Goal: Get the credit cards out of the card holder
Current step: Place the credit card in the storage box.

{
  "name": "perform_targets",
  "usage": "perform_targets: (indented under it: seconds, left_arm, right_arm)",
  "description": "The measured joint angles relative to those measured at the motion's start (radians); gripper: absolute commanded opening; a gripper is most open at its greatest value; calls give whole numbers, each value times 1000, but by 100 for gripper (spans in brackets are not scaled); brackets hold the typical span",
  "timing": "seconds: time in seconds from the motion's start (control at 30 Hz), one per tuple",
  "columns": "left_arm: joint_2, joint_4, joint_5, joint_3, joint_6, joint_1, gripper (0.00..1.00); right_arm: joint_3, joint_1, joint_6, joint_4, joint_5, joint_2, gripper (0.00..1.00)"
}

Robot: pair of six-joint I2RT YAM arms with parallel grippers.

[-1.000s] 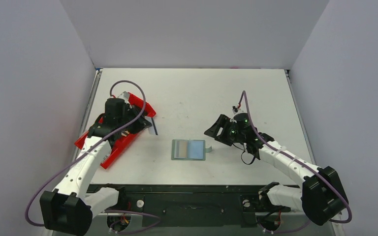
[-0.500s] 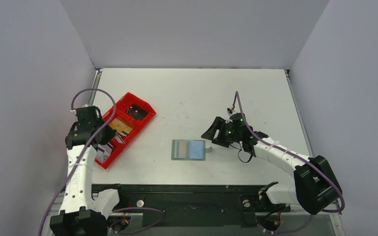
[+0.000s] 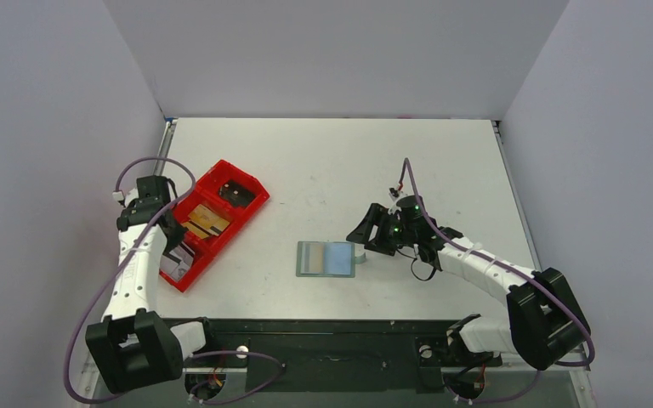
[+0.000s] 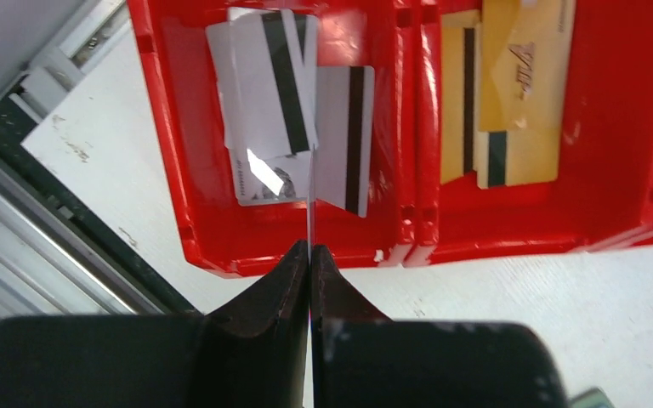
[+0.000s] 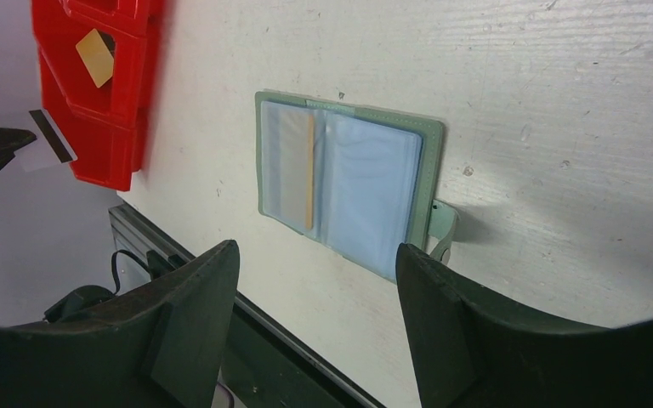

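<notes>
Now L tool pinches card over red tray; R tool spread by card holder.

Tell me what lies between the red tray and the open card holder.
Nothing: only bare table between the red tray and the card holder, shown in the top external view.

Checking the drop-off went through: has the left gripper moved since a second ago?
Yes. In the top view, the left gripper, pinching a thin credit card, swung left from above the long red plastic tray to beside its left wall.
</notes>
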State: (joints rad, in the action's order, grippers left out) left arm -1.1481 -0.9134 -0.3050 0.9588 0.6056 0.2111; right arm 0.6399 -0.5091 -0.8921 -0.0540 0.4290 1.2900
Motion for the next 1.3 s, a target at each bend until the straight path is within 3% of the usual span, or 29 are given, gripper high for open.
perform_targets:
  seconds: [0.33, 0.5, 0.8, 1.07, 1.3]
  left_arm:
    - [-139, 17, -171, 8, -2, 0, 0]
    - [-162, 35, -198, 8, -12, 0, 32]
    - [-159, 46, -208, 8, -12, 0, 44]
    - [-97, 59, -141, 8, -28, -2, 51]
    - [-16, 106, 28, 8, -60, -42, 56]
  right_arm:
    - [8, 0, 18, -14, 6, 0, 63]
    - [27, 0, 22, -30, 5, 0, 63]
    - [28, 0, 26, -60, 5, 0, 63]
    - [39, 0, 39, -96, -13, -3, 63]
    - [45, -3, 44, -123, -49, -3, 63]
